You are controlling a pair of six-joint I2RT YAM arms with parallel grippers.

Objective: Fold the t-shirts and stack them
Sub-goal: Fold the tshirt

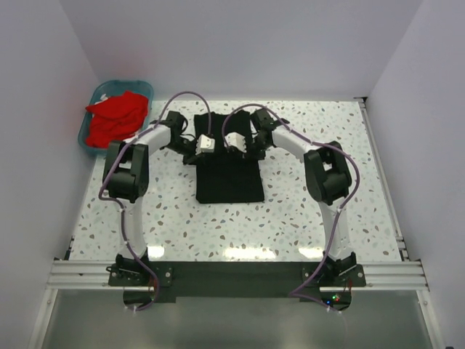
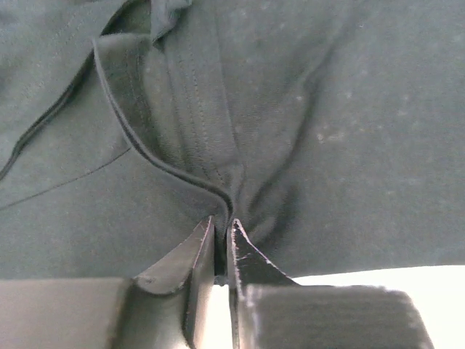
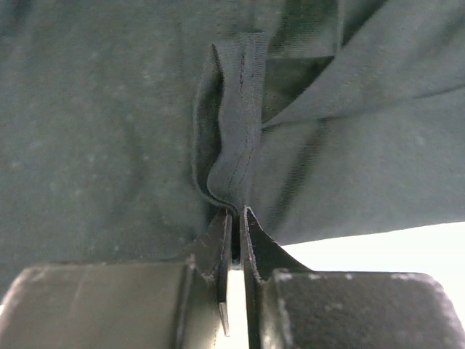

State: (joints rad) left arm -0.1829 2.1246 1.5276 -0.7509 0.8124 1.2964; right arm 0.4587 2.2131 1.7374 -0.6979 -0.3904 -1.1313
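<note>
On the white speckled table (image 1: 327, 218), the large plain black cotton t-shirt (image 1: 229, 178) lies at the centre as a narrow rectangle. It looks partly folded, with its long axis running from 12 to 6 o'clock. It is held only by two thin pinches near its 9 and 3 o'clock sides, so watch those sides. If you carry it toward 6 o'clock unevenly, one side may lag and the fold would land skewed. If either pinch has caught only the top layer, the layers underneath may drag, bunch or open out. A quick lift could also pull the cloth out of the jaws. At the table's 10 o'clock corner sits the teal plastic basket (image 1: 142, 86). It holds a loose heap of bright red t-shirts (image 1: 115, 120), none folded yet, with cloth spilling over its 4 o'clock rim. You cannot tell how many shirts are in the heap. The left gripper (image 2: 221, 222) sits at about 9 o'clock on the black shirt, its jaws drawn narrow on a stitched, ridged fold of the fabric. The right gripper (image 3: 236, 214) sits at about 3 o'clock, its jaws almost together on a doubled, seamed edge that stands up between them.
</note>
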